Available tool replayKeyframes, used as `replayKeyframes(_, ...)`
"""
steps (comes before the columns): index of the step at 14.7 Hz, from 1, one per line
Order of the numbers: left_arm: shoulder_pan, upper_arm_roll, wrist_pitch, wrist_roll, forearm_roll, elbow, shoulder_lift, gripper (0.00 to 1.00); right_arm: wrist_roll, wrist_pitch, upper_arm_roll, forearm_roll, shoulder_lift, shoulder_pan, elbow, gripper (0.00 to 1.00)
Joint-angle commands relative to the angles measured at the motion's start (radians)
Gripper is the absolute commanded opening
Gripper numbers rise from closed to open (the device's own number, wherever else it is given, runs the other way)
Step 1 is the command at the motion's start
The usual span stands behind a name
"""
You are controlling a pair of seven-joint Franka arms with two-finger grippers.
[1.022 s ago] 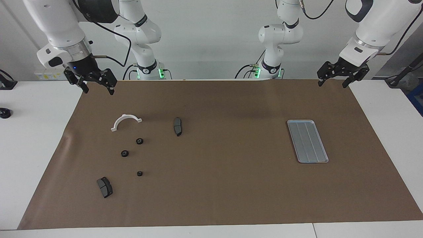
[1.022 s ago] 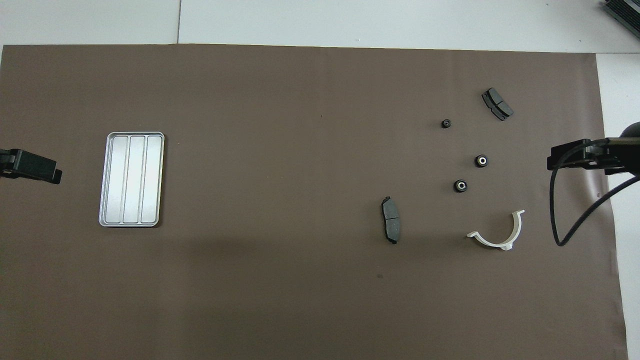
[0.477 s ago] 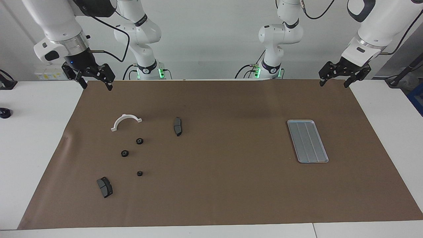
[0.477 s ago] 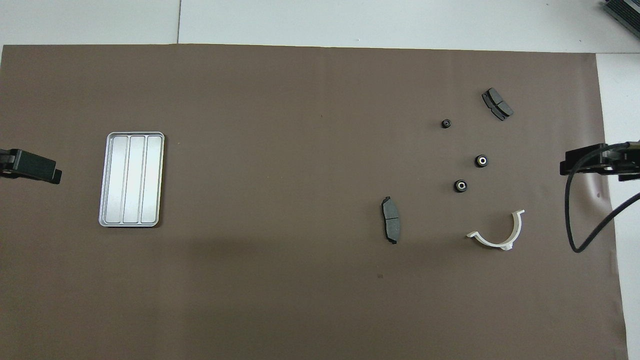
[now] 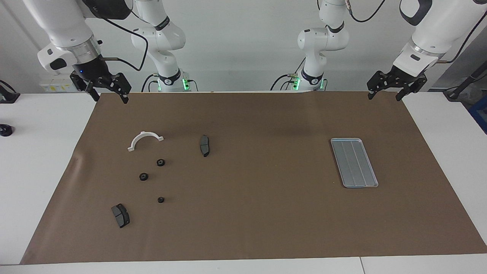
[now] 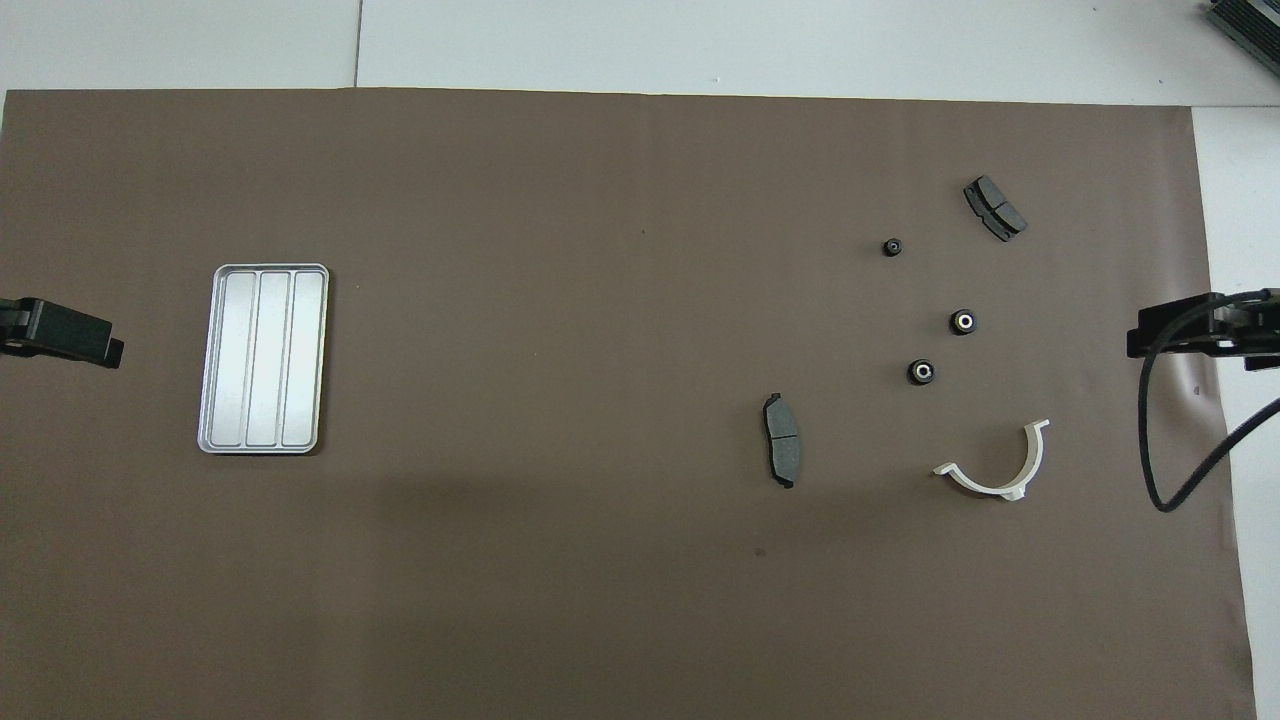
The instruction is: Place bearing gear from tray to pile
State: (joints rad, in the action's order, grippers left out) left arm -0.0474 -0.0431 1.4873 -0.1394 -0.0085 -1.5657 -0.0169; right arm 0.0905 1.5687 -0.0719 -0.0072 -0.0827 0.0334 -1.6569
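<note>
1. Bearing gears, as I see them in the facing view: three small black ones (image 5: 160, 162), (image 5: 143, 176), (image 5: 161, 199) lie on the brown mat (image 5: 258, 213) in the pile toward the right arm's end, none on the tray (image 5: 354, 162).
2. Beside them I see a white half-ring bracket (image 5: 144, 140) and two brake pads (image 5: 204, 145), (image 5: 120, 215).
3. My right gripper (image 5: 109, 96) hangs wide open and empty over the mat's corner; the left gripper (image 5: 383, 94) likewise, over its own corner.
4. Overhead view: the tray (image 6: 264, 359) holds nothing.
5. Each gripper (image 6: 1160, 330), (image 6: 75, 340) shows only at the view's edges, well apart from the parts on the surface.
</note>
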Motion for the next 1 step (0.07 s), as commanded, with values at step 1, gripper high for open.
replayKeyframes(1,-0.002,-0.003,-0.001,0.001,0.004,-0.013,-0.012,1.00,-0.001,-0.032,0.006,-0.002,-0.020,-0.006,-0.004,1.00)
